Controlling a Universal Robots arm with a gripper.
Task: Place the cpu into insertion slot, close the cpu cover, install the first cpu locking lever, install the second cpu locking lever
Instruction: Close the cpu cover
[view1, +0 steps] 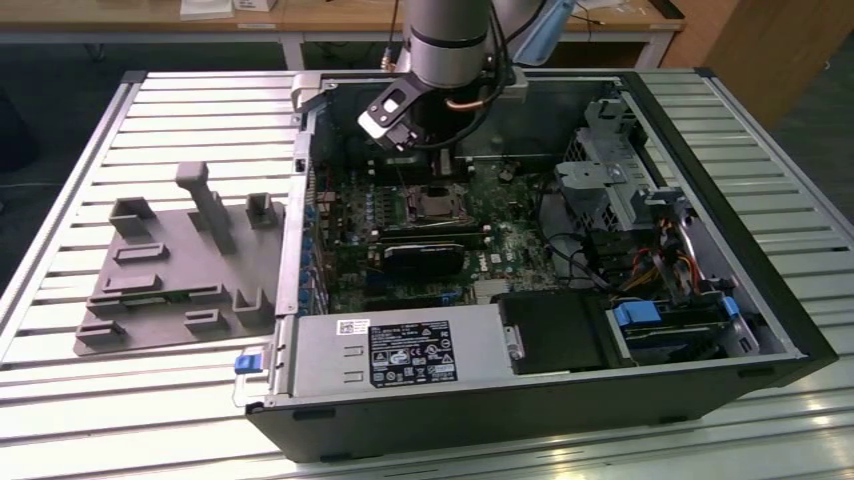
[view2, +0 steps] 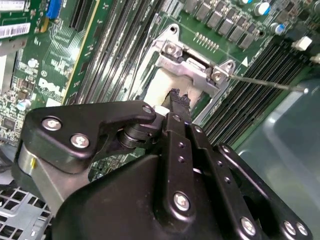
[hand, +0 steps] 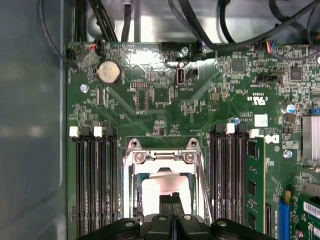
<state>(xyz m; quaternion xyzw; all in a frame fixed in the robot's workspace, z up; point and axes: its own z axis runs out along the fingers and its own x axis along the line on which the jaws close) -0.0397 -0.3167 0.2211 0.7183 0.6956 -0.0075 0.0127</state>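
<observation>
The black claw (view2: 175, 97) sits closest in the second wrist view, its 2 fingers pressed together with nothing seen between them, tips at the pale top of the cpu (hand: 159, 186). The cpu lies in the insertion slot (view1: 434, 205) on the green motherboard (hand: 150, 100), with the silvery cpu cover (hand: 162, 157) down around it. 1 thin wire lever (view2: 270, 83) juts out from the cover's corner. The open computer case (view1: 534, 410) rests on a slatted tabletop (view1: 134, 400).

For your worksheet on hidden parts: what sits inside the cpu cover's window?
The cpu lies there, its pale top showing through the cpu cover. The gripper hides part of it; whatever lies under the cpu is covered.
</observation>
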